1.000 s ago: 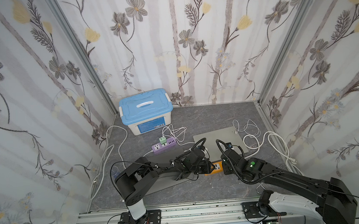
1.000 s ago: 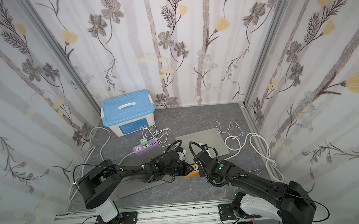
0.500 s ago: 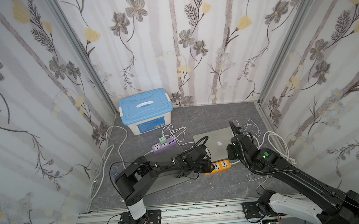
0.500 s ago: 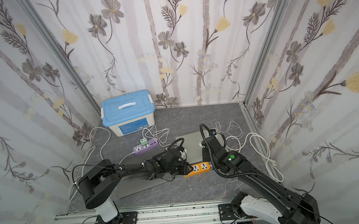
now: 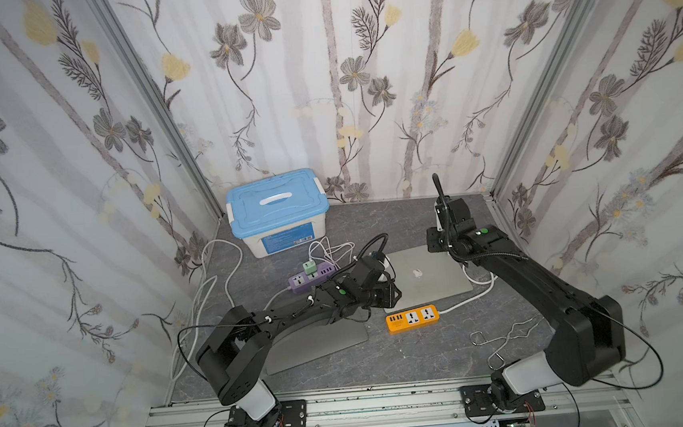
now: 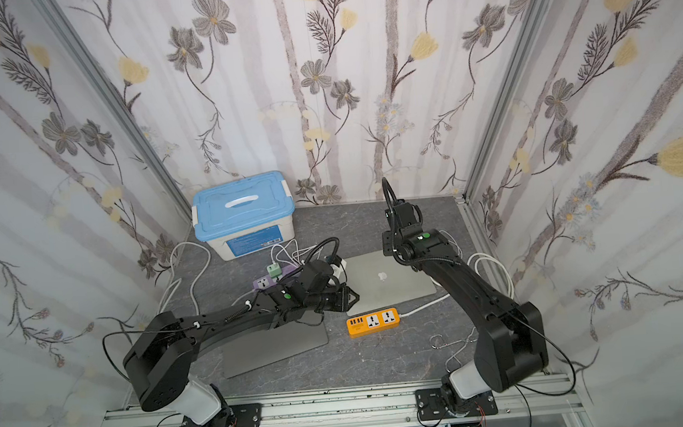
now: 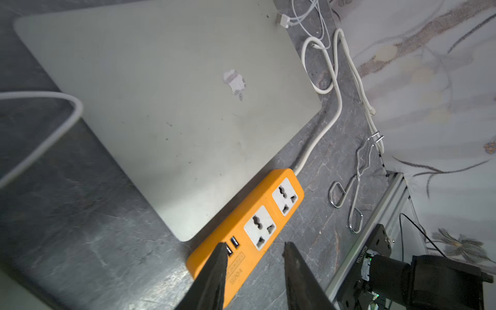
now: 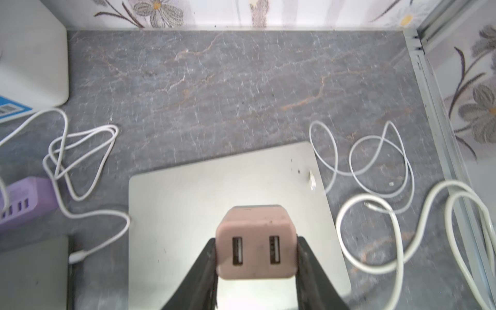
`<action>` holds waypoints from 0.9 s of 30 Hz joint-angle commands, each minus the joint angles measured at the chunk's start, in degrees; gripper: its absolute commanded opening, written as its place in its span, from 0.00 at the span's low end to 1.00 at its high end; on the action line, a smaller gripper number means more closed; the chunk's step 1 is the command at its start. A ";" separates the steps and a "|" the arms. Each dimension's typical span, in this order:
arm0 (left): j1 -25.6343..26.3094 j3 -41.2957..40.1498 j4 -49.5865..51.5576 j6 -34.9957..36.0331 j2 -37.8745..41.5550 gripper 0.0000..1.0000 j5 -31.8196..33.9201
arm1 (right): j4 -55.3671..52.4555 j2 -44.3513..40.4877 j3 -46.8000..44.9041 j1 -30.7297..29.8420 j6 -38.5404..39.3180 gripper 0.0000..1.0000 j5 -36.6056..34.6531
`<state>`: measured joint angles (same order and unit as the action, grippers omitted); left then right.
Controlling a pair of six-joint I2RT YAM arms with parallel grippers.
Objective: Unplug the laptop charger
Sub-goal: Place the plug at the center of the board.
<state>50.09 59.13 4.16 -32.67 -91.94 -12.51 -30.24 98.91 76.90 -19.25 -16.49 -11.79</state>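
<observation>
The pink laptop charger (image 8: 256,241), a small block with two USB ports, hangs above the back of the closed silver laptop (image 8: 214,193), clamped in my right gripper (image 8: 257,241). In both top views that gripper (image 5: 442,215) is raised at the back right. The orange power strip (image 5: 412,318) lies along the laptop's near edge with both sockets (image 7: 268,214) bare. My left gripper (image 7: 255,244) hovers over the strip's USB end, its jaws apart and holding nothing. A thin white cable's connector (image 8: 312,181) lies loose at the laptop's corner.
A blue-lidded box (image 5: 277,207) stands at the back left. A purple power strip (image 5: 311,275) with a green plug is beside it. A grey slab (image 5: 317,345) lies under my left arm. Metal tongs (image 5: 503,335) and loops of white cable (image 8: 397,214) lie on the right.
My right gripper has risen from the orange strip and swung back and right over the laptop, carrying the charger. The left gripper has risen from the strip's end.
</observation>
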 commanded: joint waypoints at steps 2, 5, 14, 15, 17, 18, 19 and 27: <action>-3.93 0.02 3.58 4.95 1.54 0.39 2.85 | 0.57 11.89 11.18 2.37 4.74 0.40 2.13; -6.83 -1.35 3.53 5.66 2.34 0.39 2.68 | 0.52 19.14 18.29 3.91 5.39 0.40 2.61; -12.79 -4.78 3.01 6.73 2.54 0.39 0.07 | -4.40 35.85 34.66 5.09 5.16 0.40 4.97; -13.27 -4.91 3.07 6.80 2.32 0.39 -0.33 | -4.99 36.99 35.50 5.09 5.03 0.40 5.03; -13.86 -5.15 2.62 6.84 1.95 0.39 -0.92 | -5.90 38.52 36.26 5.25 4.64 0.40 5.12; -14.09 -5.27 2.34 6.83 1.63 0.39 -1.22 | -6.43 39.14 36.40 5.35 4.41 0.40 5.35; -14.22 -5.26 2.03 6.80 1.18 0.39 -1.55 | -6.95 39.48 36.39 5.52 4.19 0.40 5.52; -14.58 -4.68 -0.46 5.44 -2.45 0.39 -4.18 | -8.70 41.62 36.13 6.74 4.11 0.41 6.10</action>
<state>35.53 54.02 5.96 -27.11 -93.80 -15.27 -38.96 139.96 112.60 -12.84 -12.14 -6.98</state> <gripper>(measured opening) 0.389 0.414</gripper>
